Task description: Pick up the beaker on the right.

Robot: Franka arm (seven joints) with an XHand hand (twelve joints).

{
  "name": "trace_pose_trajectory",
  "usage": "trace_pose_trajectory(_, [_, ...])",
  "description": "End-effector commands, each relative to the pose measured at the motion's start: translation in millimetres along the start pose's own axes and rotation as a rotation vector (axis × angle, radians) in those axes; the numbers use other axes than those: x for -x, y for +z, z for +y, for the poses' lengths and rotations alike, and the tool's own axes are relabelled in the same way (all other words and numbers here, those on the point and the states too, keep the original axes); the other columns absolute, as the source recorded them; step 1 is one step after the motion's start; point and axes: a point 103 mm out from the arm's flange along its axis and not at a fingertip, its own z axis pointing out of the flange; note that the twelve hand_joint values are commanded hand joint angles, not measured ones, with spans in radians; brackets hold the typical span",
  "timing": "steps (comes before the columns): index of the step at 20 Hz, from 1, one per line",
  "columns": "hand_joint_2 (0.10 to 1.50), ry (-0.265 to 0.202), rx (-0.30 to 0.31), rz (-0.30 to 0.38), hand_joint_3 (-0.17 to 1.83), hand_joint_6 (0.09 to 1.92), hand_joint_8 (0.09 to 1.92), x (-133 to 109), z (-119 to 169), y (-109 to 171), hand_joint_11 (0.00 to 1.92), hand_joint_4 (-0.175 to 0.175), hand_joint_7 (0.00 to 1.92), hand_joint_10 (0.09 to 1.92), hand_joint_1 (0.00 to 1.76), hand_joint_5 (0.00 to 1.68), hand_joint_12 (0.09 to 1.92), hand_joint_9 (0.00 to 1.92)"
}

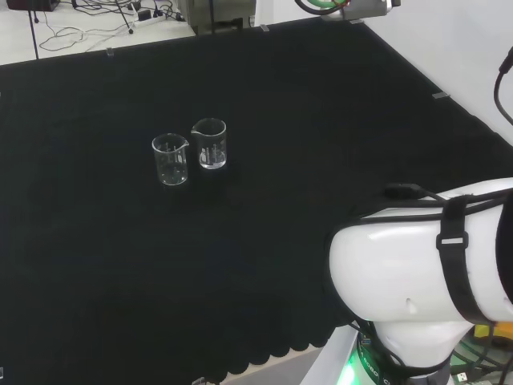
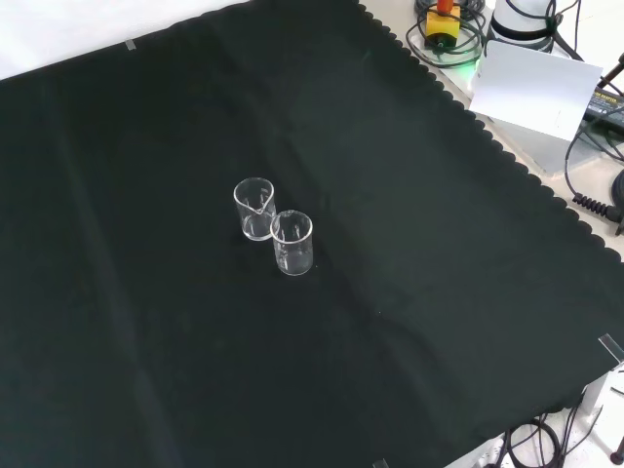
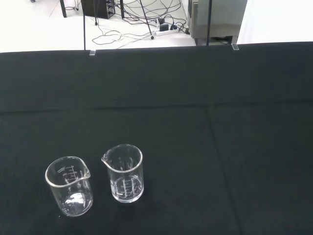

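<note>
Two small clear glass beakers stand upright and close together near the middle of the black cloth (image 1: 264, 265); both look empty. In the head view the right beaker (image 1: 210, 144) stands a little farther off than the left beaker (image 1: 170, 160). In the front view the same pair appears as an upper-left beaker (image 2: 255, 209) and a lower-right beaker (image 2: 292, 243), almost touching. The wrist view looks at them from a distance: one beaker (image 3: 124, 173) with its spout toward the other beaker (image 3: 70, 186). Nothing touches either one.
The arm's own white link (image 1: 425, 273) with a black strap fills the head view's lower right. Past the cloth's scalloped edge (image 2: 507, 156) lie cables, a yellow-and-red button box (image 2: 444, 21) and a white panel (image 2: 531, 93). A grey cabinet (image 3: 217, 17) stands beyond the far edge.
</note>
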Motion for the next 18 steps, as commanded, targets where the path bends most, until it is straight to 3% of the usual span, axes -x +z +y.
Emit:
trace_pose_trajectory(1, [1.08,-0.001,0.009,-0.008,0.49,0.32,0.58,-0.6,-0.3,0.1,0.03,-0.027,0.12,0.63,0.31,0.33,1.27,0.22])
trace_pose_trajectory(3, [1.21,0.000,0.008,-0.004,0.39,0.24,0.54,1.5,-0.5,0.2,0.01,-0.020,0.08,0.63,0.19,0.33,1.24,0.17])
trace_pose_trajectory(5, [1.25,0.010,0.007,0.001,0.36,0.21,0.53,3.4,-0.9,0.2,0.00,-0.019,0.07,0.63,0.15,0.34,1.24,0.16])
trace_pose_trajectory(13, [1.26,0.017,-0.009,0.005,0.34,0.20,0.53,11.9,1.5,10.0,0.00,-0.018,0.07,0.64,0.15,0.34,1.23,0.15])
trace_pose_trajectory(18, [1.26,0.044,-0.035,0.001,0.32,0.18,0.53,21.0,7.1,26.5,0.00,-0.018,0.08,0.64,0.17,0.35,1.23,0.16])
